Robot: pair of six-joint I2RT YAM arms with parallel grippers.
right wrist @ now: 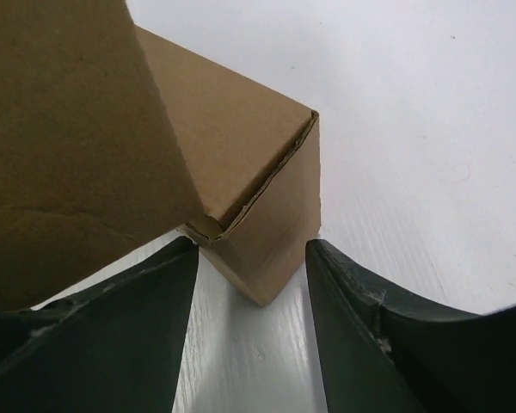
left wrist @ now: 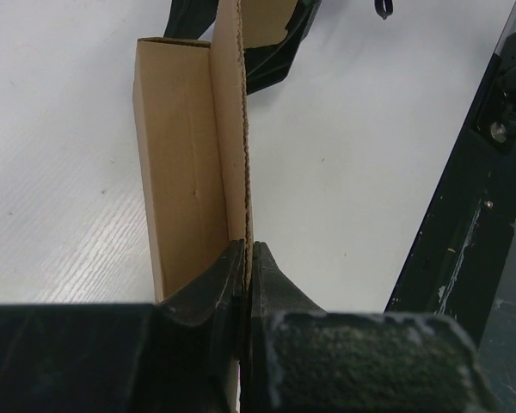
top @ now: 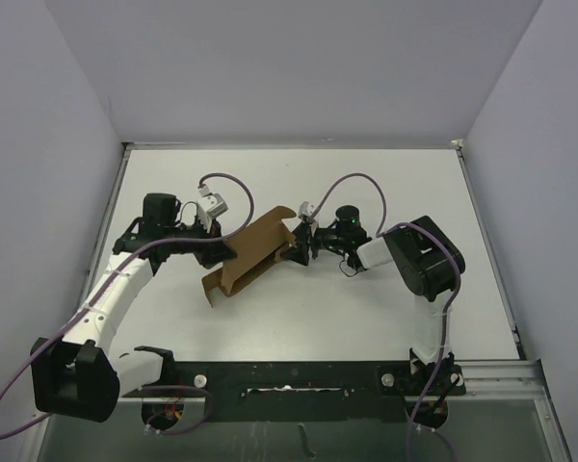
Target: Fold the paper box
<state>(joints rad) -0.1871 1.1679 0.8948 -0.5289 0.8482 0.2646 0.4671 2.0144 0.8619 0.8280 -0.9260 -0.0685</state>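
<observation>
left wrist: left pincer [left wrist: 248,251] clamps paper box [left wrist: 185,155] | right wrist: box corner

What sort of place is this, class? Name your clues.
Probably a robot lab test cell: left arm and right arm bolted at a white table, plain grey walls around it, one paper box.

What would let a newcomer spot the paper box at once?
Start at the middle of the white table. The paper box sits there between the left gripper, shut on one panel, and the right gripper, whose open jaws straddle a corner. It is the only brown cardboard thing, partly folded with flaps up.
</observation>
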